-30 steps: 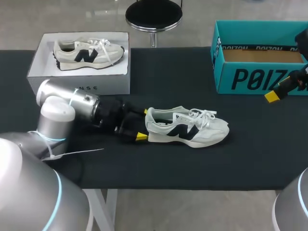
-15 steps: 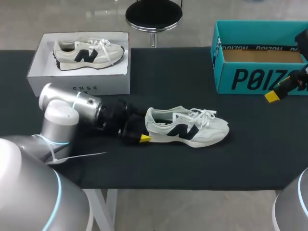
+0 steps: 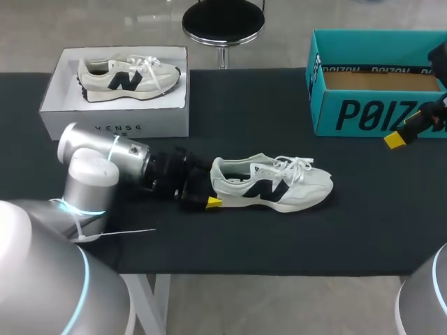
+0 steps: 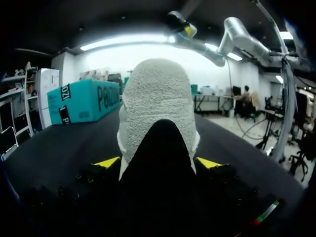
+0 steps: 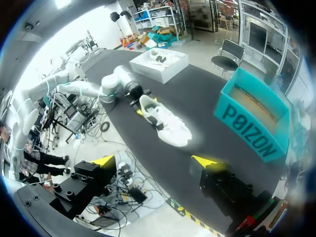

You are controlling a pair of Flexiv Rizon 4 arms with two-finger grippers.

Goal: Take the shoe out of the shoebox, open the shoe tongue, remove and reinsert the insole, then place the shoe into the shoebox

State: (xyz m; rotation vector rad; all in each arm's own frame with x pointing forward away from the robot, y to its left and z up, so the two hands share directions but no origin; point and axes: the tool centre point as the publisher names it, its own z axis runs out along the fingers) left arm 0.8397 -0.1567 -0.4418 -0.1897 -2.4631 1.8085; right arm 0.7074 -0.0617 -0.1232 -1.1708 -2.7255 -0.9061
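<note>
Lying upright at the desk's (image 3: 244, 112) centre, heel toward 9 o'clock, the shoe (image 3: 272, 185) is out of the teal shoebox (image 3: 370, 105) at 2 o'clock. From the left wrist, the left gripper's (image 4: 158, 162) fingers (image 4: 107, 162) stand released astride the heel; the shoe looks light and soft, so it probably wants pinching at the stiffer heel sides. From the right wrist, the right gripper's (image 5: 154, 162) fingers (image 5: 103, 160) hang released and empty.

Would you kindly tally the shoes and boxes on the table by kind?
Shoes: 2 (loose shoe, boxed shoe)
Boxes: 2 (white box, teal box)
Total: 4
</note>
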